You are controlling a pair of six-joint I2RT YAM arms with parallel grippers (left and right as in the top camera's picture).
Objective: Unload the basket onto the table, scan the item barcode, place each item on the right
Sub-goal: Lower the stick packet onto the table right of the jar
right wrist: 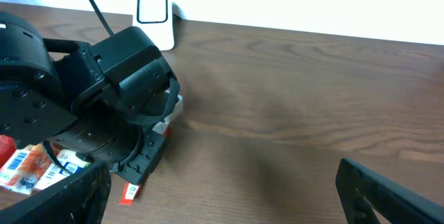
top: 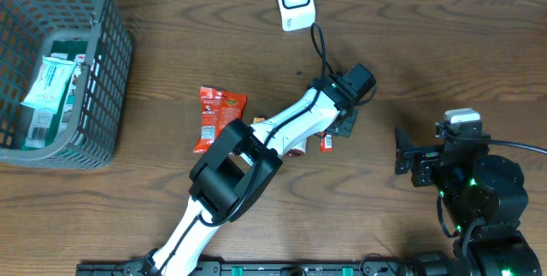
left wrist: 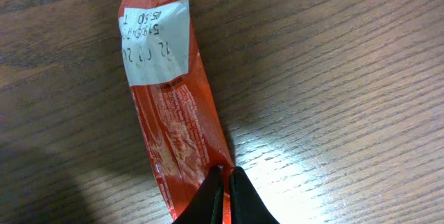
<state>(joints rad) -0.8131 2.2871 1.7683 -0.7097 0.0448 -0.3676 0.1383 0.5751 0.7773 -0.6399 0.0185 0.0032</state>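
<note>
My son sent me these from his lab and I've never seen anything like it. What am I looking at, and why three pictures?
These are two robot arms at a wooden table, photographed at one moment by three cameras. One camera looks straight down from above; the other two ride on the arms' wrists.

From above, the left arm reaches across the middle of the table. Its tool is pinched shut on the end of a red snack wrapper, which the left wrist picture shows close up, white label facing the camera. The right tool waits open and empty.

Also on the table are a white barcode scanner at the far edge, a grey basket holding packets, and another red snack packet. The job seems to be showing the wrapper to the scanner.
</note>
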